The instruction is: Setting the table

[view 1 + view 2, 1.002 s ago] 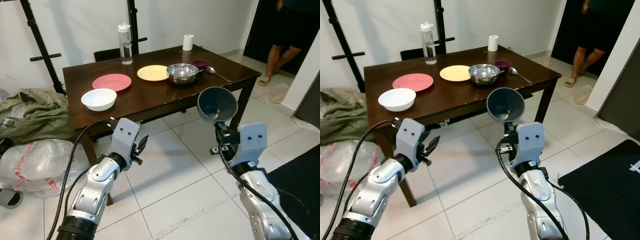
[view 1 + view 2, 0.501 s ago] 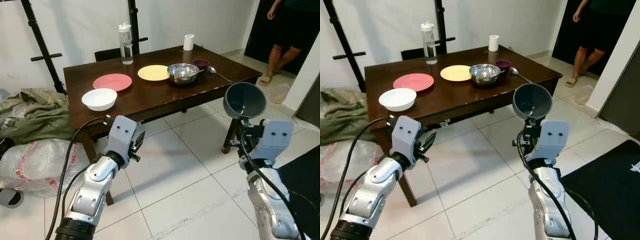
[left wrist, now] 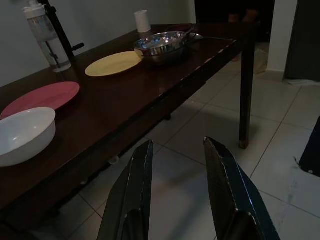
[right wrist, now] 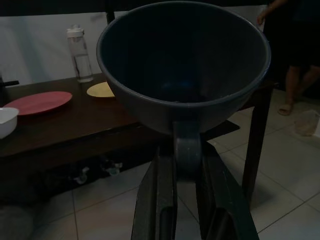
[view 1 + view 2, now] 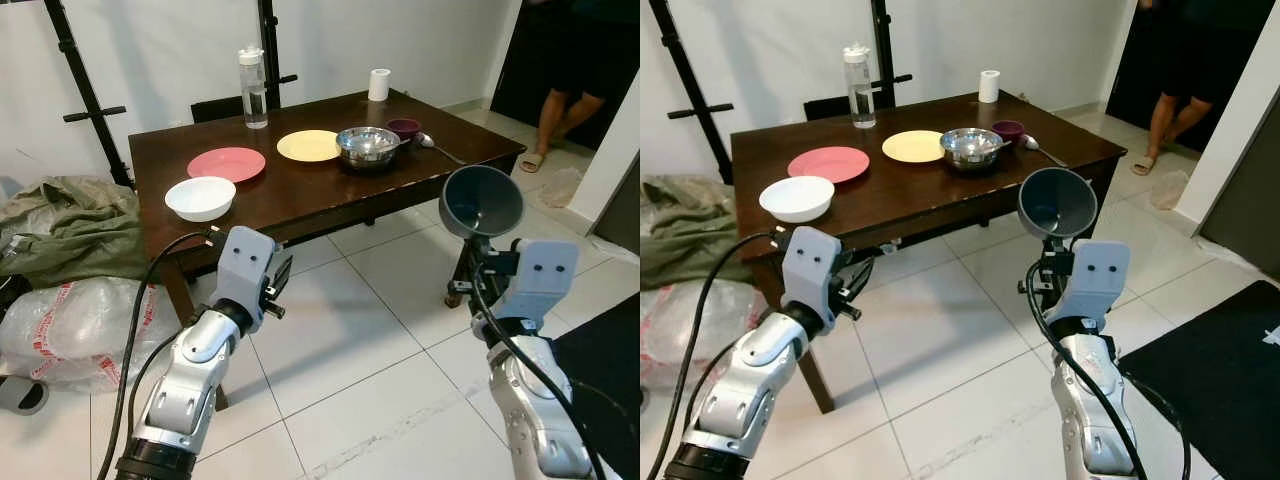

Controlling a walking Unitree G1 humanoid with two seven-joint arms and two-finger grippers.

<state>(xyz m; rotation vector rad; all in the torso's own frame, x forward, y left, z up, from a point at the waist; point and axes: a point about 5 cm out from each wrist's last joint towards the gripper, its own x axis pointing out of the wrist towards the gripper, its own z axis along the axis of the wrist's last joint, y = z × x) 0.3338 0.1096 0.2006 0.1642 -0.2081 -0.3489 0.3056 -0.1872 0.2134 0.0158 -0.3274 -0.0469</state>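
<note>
My right gripper (image 5: 480,265) is shut on the handle tab of a dark grey bowl (image 5: 482,200), holding it tilted towards me over the floor tiles in front of the table's right front corner. In the right wrist view the bowl (image 4: 182,65) stands above the two fingers (image 4: 162,195). My left gripper (image 3: 177,147) is open and holds nothing, low in front of the table's near edge. On the dark wooden table (image 5: 300,200) lie a white bowl (image 5: 200,197), a pink plate (image 5: 226,163), a yellow plate (image 5: 308,146), a steel bowl (image 5: 368,146), a small purple bowl (image 5: 403,127) and a spoon (image 5: 432,144).
A water bottle (image 5: 252,88) and a paper roll (image 5: 378,84) stand at the table's far side. A green cloth (image 5: 70,225) and a plastic bag (image 5: 70,325) lie on the floor at left. A person (image 5: 560,100) stands in the doorway at back right. A black mat (image 5: 610,350) lies at right.
My right gripper has carried the grey bowl slightly rightwards, near the table's right front corner. The left arm has barely moved. The person shifted in the doorway.
</note>
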